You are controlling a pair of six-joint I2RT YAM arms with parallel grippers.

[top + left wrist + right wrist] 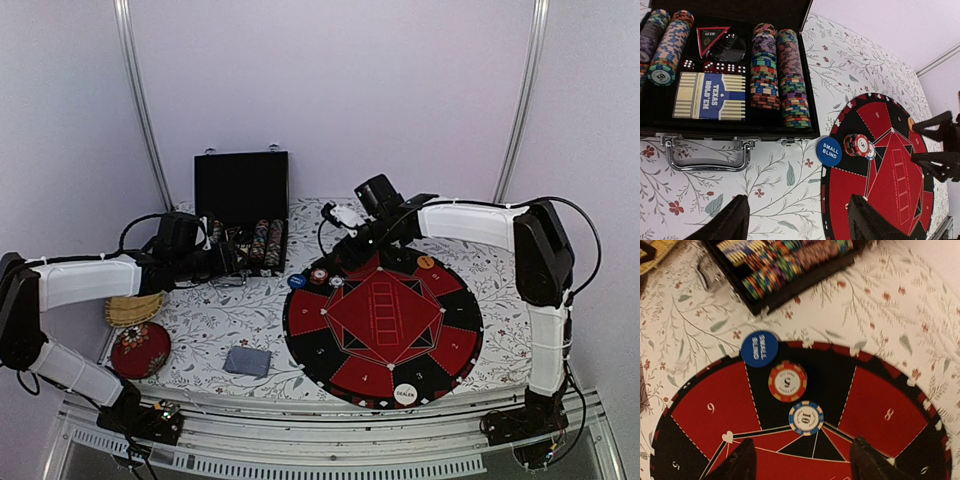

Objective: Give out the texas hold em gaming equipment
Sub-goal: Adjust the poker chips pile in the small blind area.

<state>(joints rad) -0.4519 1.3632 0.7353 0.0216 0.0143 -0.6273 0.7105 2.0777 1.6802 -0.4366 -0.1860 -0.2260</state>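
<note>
A blue SMALL BLIND button [296, 281] [829, 151] [759, 349] lies at the far-left rim of the round red-and-black mat [440, 340]. Beside it on the mat sit a red 5 chip stack [318, 275] [858, 145] [787, 382] and a blue 10 chip [806, 417]. An orange button [426, 262] lies at the mat's far edge, a white DEALER button [405, 394] at its near edge. Grey cards [247, 361] rest left of the mat. My right gripper [343, 258] [802, 460] hovers open over these chips, empty. My left gripper [225, 263] [795, 220] is open and empty over the cloth before the case.
The open black chip case [240, 190] [812, 115] [790, 287] stands at the back left, holding chip rows, dice and a Texas Hold'em card box [710, 96]. A woven yellow mat [135, 308] and a red floral disc [140, 350] lie at the left edge.
</note>
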